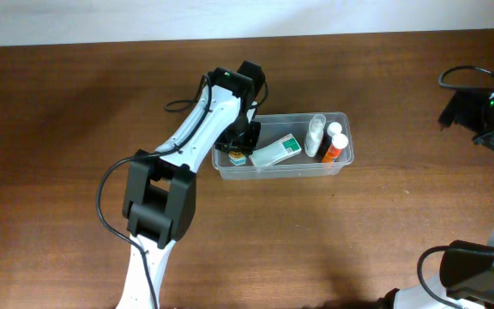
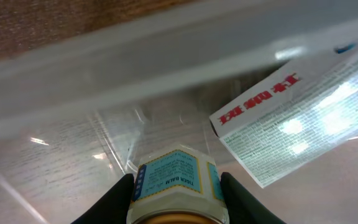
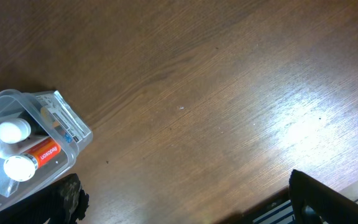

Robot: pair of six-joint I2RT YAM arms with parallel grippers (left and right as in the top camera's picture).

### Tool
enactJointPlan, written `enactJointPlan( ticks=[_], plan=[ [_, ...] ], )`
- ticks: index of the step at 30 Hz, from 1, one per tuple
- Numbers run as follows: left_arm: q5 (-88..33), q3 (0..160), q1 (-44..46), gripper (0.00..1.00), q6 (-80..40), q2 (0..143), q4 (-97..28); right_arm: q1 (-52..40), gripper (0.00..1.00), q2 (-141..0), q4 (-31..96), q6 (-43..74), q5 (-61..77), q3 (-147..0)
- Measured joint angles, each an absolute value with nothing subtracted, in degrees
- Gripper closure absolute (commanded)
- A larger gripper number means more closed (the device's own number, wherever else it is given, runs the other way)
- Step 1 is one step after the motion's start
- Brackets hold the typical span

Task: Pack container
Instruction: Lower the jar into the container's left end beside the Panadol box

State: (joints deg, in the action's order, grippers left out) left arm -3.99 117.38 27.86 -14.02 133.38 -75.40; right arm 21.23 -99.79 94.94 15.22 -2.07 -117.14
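The clear, colourless plastic rectangular container (image 1: 281, 172) with rounded corners stands on the brown wooden table (image 1: 75, 103). It is a little right of the table's middle and nearer the far edge than the near one, with its long sides running along that edge.

The left gripper (image 1: 240, 146) reaches down into the container's left end. Its black fingers (image 2: 114, 199) are pressed against both sides of a small jar with a teal and white label (image 2: 176, 180), pinching it. The pictures do not show whether the jar rests on the container's floor.

Just to the right of the jar, a white rectangular carton with green print (image 1: 277, 151) lies flat in the middle of the container, at a slight angle. At the right end, a white bottle with a clear cap (image 1: 316, 136), and a dark bottle and an orange bottle with white caps (image 1: 336, 146), lie side by side, near the right wall.

The right gripper (image 3: 182, 186) hangs over bare table near the right edge, well apart from the container. Its jaws are spread wide and hold nothing.
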Motion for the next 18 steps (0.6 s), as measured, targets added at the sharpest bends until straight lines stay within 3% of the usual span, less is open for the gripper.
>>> enactJointPlan(
  ticks=[15, 16, 18],
  plan=[
    [-3.99, 117.40, 27.86, 0.65, -14.20, 133.73, -75.40, 21.23, 0.02, -99.79, 94.96, 15.27, -2.07, -117.14],
    [-3.99, 117.40, 27.86, 0.53, -14.20, 133.73, -75.42, 21.23, 0.02, -99.79, 94.96, 15.25, -2.07, -117.14],
    [-3.97, 117.40, 27.86, 0.50, -14.26, 133.73, -75.42, 21.23, 0.02, -99.79, 94.96, 15.25, -2.07, -117.14]
  ],
)
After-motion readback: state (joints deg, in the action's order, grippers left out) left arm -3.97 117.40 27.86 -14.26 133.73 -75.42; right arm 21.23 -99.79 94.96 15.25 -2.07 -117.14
